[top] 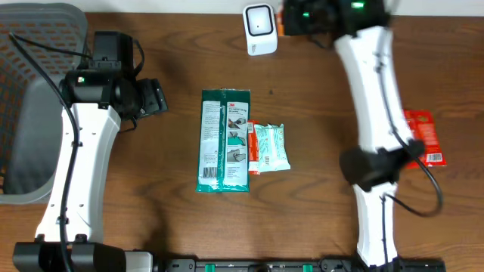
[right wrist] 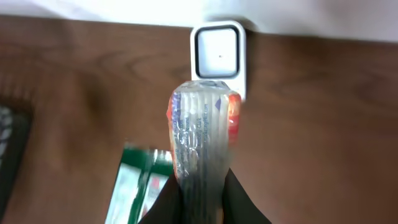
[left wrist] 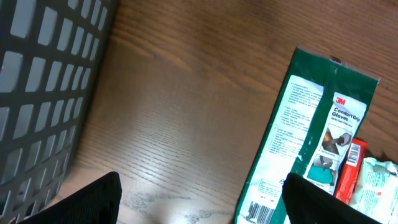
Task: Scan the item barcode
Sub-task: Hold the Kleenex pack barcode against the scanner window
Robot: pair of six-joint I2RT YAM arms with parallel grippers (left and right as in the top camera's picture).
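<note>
My right gripper is clenched on the clear, orange-edged packet, which stands up out of the fingers, just short of the white scanner ahead; my left gripper hangs released, green glove pack below on one side, grey basket on the other; brown wooden table; one scanner, one basket, one red pack beside my right arm.
</note>
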